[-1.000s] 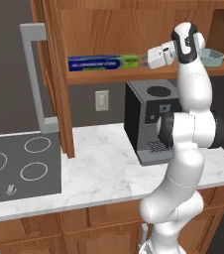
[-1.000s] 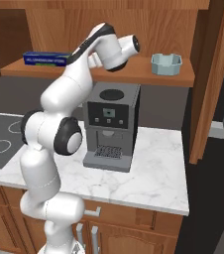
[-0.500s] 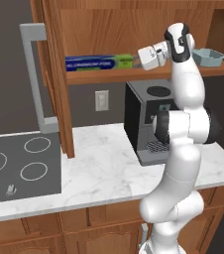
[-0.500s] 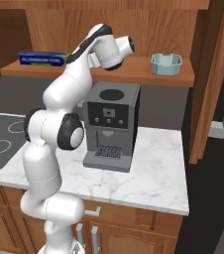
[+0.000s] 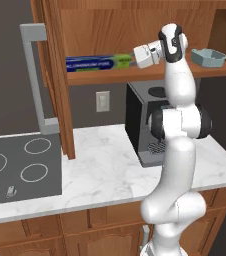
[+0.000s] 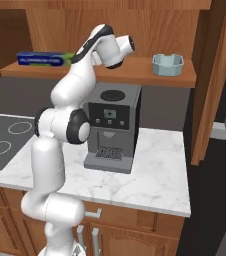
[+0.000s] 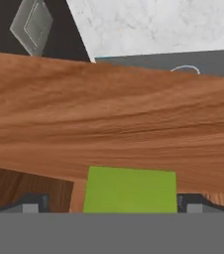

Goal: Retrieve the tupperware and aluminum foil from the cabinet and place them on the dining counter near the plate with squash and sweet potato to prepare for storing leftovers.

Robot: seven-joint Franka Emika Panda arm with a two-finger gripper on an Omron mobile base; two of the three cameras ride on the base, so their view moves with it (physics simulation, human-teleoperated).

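We start with the room: a kitchen with a white, grey-veined marble countertop (image 5: 105, 165) across the middle of the left base view, a dark cooktop (image 5: 15, 167) at the lower left, and a black coffee machine (image 6: 112, 127) standing at the centre of the right base view. Above them runs the cabinet (image 5: 135, 30), reddish-brown wood across the top of the frame, its door (image 5: 55, 75) swung open at the upper left, presumably so the shelf (image 6: 135, 72) can be reached.

On that shelf lie both things we want. The aluminum foil (image 5: 99, 63) rests lengthwise at the upper centre of the left base view, lime-green end toward the arm. The tupperware (image 6: 167, 64) sits well apart from it, at the upper right of the right base view.

The gripper (image 7: 131, 201) is raised to shelf height, right at the foil's green end. In the hand view that green face fills the bottom centre, between the two dark fingertips (image 7: 32, 203); the jaws stand released, holding nothing. We judge this an end-on approach, lined up to close across the slim box.
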